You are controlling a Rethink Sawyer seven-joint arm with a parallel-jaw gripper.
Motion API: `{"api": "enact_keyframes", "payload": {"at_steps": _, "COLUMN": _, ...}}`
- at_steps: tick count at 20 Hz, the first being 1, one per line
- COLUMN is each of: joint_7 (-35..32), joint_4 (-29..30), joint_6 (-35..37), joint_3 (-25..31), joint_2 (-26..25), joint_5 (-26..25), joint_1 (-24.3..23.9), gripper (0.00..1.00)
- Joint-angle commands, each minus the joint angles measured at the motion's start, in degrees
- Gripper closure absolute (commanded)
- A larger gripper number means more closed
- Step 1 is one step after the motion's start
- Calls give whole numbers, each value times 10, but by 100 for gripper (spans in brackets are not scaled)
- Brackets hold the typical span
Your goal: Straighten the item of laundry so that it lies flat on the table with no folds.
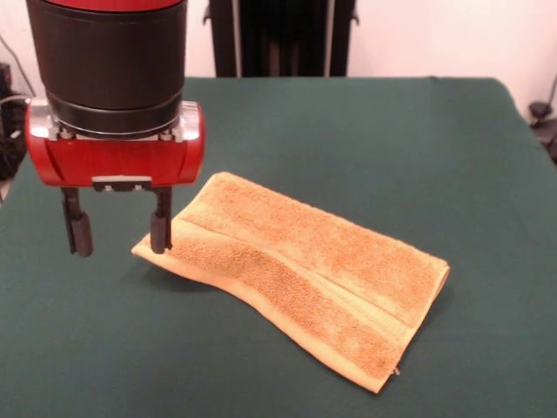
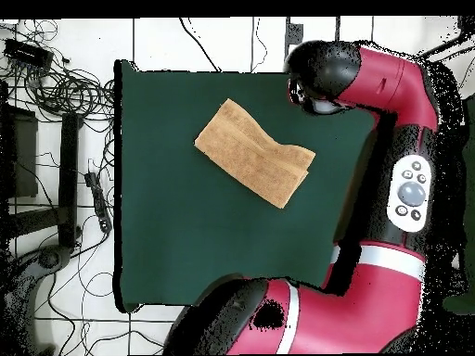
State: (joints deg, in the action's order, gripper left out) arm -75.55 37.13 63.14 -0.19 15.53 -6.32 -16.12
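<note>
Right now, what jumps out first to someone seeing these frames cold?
The red and black gripper fills the front view's upper left, fingers open, high above the table. The orange-tan towel lies folded over itself on a diagonal, bright against the dark green table. Overhead, the red arm curves around the table's right side and bottom.

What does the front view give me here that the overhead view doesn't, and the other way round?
Only the front view shows the gripper's fingers clearly: open, high above the table. It also shows the towel doubled over, with layered edges at its near end.

Only the overhead view shows the whole arm bending around the table's side, and the cables on the floor beside it.

Both show the towel lying diagonally on the green table, not yet flat.
</note>
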Motion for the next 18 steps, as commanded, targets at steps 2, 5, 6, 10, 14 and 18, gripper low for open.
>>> {"api": "enact_keyframes", "payload": {"at_steps": 2, "joint_7": -205, "joint_4": 20, "joint_6": 69, "joint_3": -9, "joint_2": -49, "joint_5": 13, "joint_1": 36, "gripper": 0}}
{"api": "enact_keyframes", "payload": {"at_steps": 5, "joint_7": -208, "joint_4": 4, "joint_6": 79, "joint_3": -12, "joint_2": -57, "joint_5": 12, "joint_1": 41, "gripper": 0}}
{"api": "enact_keyframes", "payload": {"at_steps": 6, "joint_7": -208, "joint_4": 2, "joint_6": 81, "joint_3": -12, "joint_2": -58, "joint_5": 13, "joint_1": 42, "gripper": 0}}
{"api": "enact_keyframes", "payload": {"at_steps": 10, "joint_7": -197, "joint_4": -9, "joint_6": 88, "joint_3": -14, "joint_2": -64, "joint_5": 16, "joint_1": 45, "gripper": 0}}
{"api": "enact_keyframes", "payload": {"at_steps": 14, "joint_7": -183, "joint_4": -14, "joint_6": 91, "joint_3": -9, "joint_2": -68, "joint_5": 18, "joint_1": 44, "gripper": 0}}
{"api": "enact_keyframes", "payload": {"at_steps": 18, "joint_7": -159, "joint_4": -17, "joint_6": 92, "joint_3": -1, "joint_2": -69, "joint_5": 20, "joint_1": 42, "gripper": 0}}
